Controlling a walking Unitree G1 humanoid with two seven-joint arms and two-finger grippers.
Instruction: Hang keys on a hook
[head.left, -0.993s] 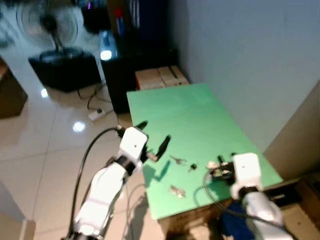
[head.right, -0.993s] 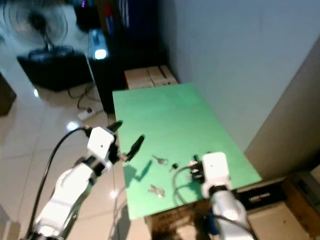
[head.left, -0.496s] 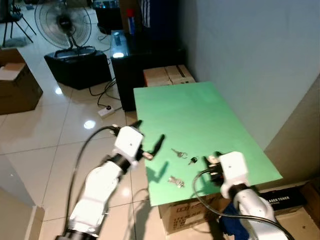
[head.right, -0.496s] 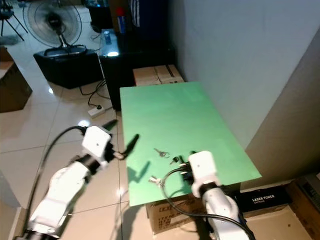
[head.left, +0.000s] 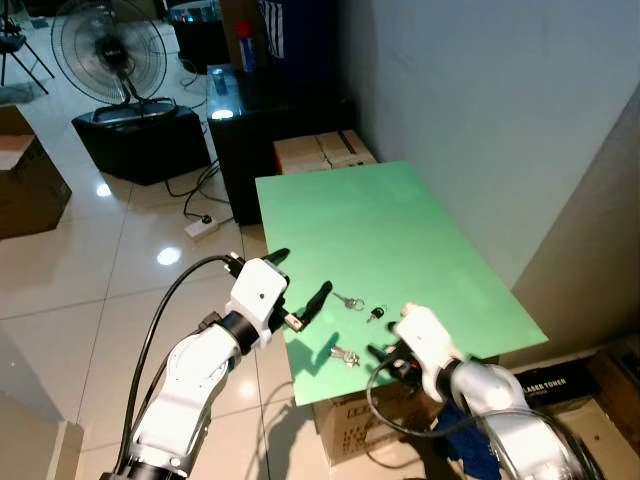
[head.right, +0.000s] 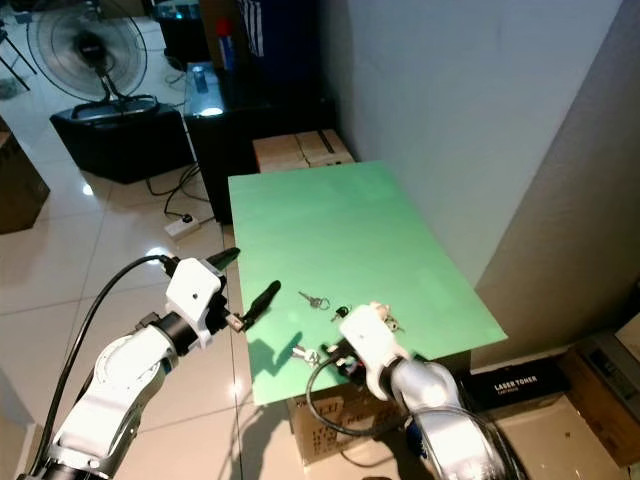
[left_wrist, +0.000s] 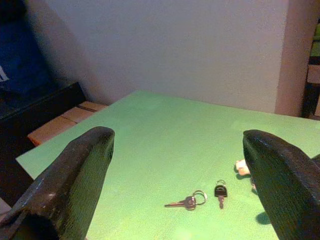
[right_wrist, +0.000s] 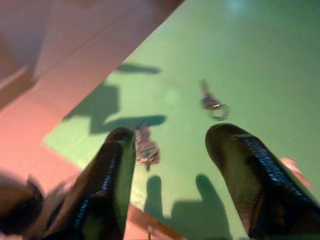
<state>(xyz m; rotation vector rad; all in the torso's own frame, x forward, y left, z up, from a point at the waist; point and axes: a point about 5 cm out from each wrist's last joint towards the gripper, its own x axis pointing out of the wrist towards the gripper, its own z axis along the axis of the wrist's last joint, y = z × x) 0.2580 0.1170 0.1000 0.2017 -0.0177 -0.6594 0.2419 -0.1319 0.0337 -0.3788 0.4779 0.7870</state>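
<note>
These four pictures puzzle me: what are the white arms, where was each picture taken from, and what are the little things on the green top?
The arms belong to a humanoid robot. Each ends in a gripper with two long black fingers. The two wide pictures come from cameras in its head, looking down at a green table. The other two come from cameras on its wrists, looking out between the fingers.

The left gripper hovers open at the table's near left edge. The right gripper is open too, low over the near edge, and holds nothing.

On the table lie keys: a silver key on a ring, a black-headed key beside it, and a small key bunch nearest the edge, just ahead of the right gripper. A floor fan stands in the background.
</note>
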